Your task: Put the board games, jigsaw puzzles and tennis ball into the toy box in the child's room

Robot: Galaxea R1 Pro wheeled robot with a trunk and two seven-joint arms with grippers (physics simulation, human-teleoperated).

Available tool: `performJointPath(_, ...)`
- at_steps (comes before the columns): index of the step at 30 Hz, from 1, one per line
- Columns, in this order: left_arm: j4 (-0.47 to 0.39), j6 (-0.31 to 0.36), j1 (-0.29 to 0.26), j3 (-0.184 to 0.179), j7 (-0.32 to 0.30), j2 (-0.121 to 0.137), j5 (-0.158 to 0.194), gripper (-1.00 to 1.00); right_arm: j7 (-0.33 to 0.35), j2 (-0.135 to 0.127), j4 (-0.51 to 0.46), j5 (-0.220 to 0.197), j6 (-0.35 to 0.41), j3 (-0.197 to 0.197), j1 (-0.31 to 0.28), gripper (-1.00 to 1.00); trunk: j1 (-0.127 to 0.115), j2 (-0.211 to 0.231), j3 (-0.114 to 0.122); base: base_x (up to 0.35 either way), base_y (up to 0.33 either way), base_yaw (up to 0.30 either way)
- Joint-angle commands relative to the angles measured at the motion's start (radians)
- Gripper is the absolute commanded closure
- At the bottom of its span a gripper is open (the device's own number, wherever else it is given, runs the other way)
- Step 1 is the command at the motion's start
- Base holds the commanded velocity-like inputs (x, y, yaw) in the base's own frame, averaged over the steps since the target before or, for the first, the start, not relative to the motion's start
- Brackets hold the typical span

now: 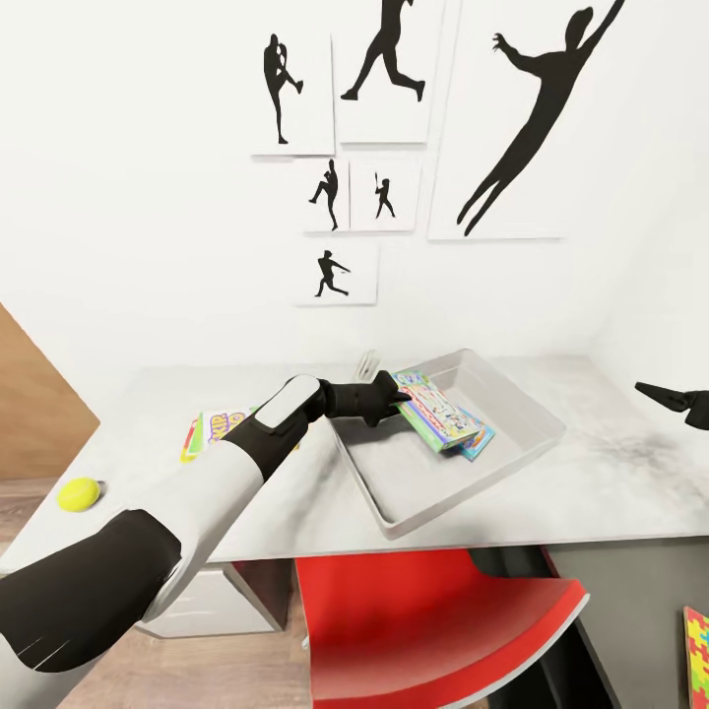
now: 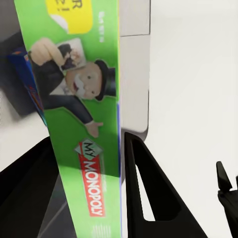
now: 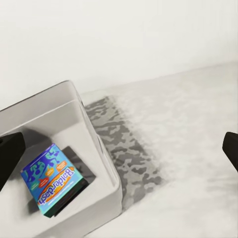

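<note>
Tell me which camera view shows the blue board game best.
The right wrist view: the blue board game lies in the toy box, cover unobstructed. In the head view the green game mostly hides it; the left wrist view shows a sliver.

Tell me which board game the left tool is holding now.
The green-edged game, over the toy box. The blue game lies under it; the yellow game lies on the table.

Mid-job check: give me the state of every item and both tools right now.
Left tool: shut on green board game, over toy box.
Blue board game: in toy box.
Yellow board game: on table.
Tennis ball: on table.
Right tool: open and empty, over table.
</note>
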Motion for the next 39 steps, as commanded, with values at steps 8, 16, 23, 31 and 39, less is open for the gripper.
performJointPath(8,0.014,0.001,-0.002,-0.001,0.011,0.0,0.009,1.0,0.007,-0.001,0.0,0.003,0.01,-0.002,-0.001,-1.0,0.0,-0.001,-0.001,0.0,0.0,0.0)
performJointPath(16,0.028,0.002,-0.002,-0.002,0.012,0.0,0.009,1.0,0.007,-0.003,0.0,0.002,0.013,-0.021,-0.002,-1.0,0.0,-0.001,-0.008,0.0,0.0,0.0)
performJointPath(23,0.028,0.002,-0.002,-0.002,0.012,0.0,0.009,1.0,0.007,-0.003,0.0,0.002,0.013,-0.023,-0.002,-1.0,0.0,-0.001,-0.019,0.0,0.0,0.0)
performJointPath(31,0.029,0.001,-0.001,-0.001,0.012,0.0,0.01,1.0,0.007,-0.003,0.0,0.002,0.013,-0.022,-0.001,-1.0,0.0,-0.001,-0.032,0.0,0.0,0.0)
performJointPath(39,0.039,0.001,0.003,0.0,0.012,0.0,0.01,1.0,0.007,-0.003,0.0,0.002,0.013,-0.021,-0.001,-1.0,0.0,-0.001,-0.044,0.0,0.0,0.0)
